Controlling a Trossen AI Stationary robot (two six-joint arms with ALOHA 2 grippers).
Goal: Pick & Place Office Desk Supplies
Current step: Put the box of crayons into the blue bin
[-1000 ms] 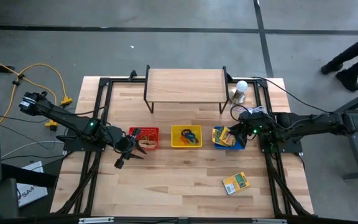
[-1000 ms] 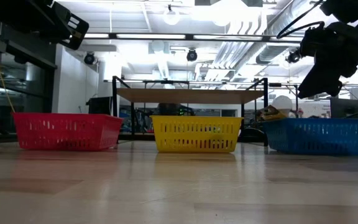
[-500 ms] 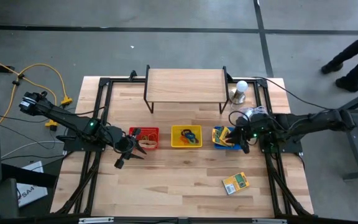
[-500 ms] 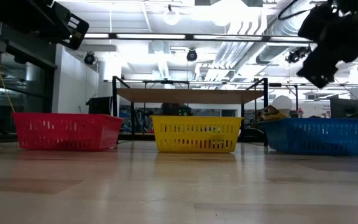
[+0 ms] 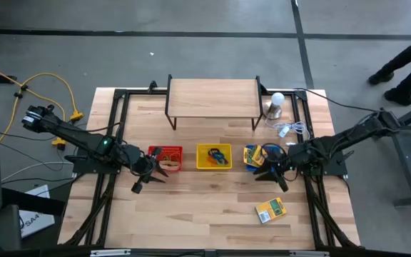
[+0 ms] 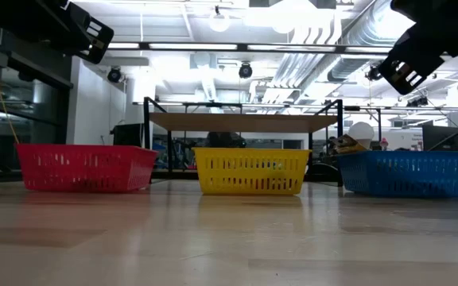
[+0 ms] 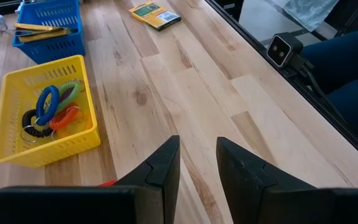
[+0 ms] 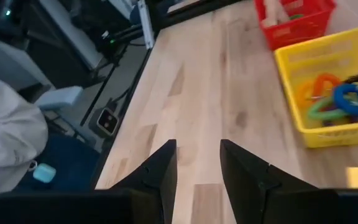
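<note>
You are looking at a pale wooden table [image 5: 191, 207] on a grey concrete floor, with a small wooden shelf [image 5: 212, 96] on black legs at its far edge and a bright workshop ceiling behind it in the low view. Three baskets stand in a row across the middle: a red basket [image 5: 165, 158], a yellow basket [image 5: 214, 156] and a blue basket [image 5: 261, 158].

Your right gripper [image 5: 271, 175] hangs just in front of the blue basket, on its near side, above bare wood. Its two fingers [image 8: 159, 171] stand slightly apart with only tabletop showing between them, so it holds nothing. The loose crayon box [image 5: 270, 209], yellow and green, lies flat on the table nearer the front edge than that gripper, close by but not touching it. More crayon boxes [image 7: 39, 28] lie inside the blue basket, just behind the gripper.

Your left gripper [image 5: 147, 178] waits at the near left corner of the red basket, its fingers [image 7: 160, 168] parted by a narrow gap and empty. From its wrist view the yellow basket sits ahead with the coiled rings [image 7: 53, 109] in it: blue, green, orange and black, heaped together. The red basket holds tan rubber bands [image 5: 170, 163].

At the far right, beside the shelf, a white bulb [image 5: 276, 103] stands upright, and a tangle of white wire [image 5: 291, 129] lies just in front of it.
</note>
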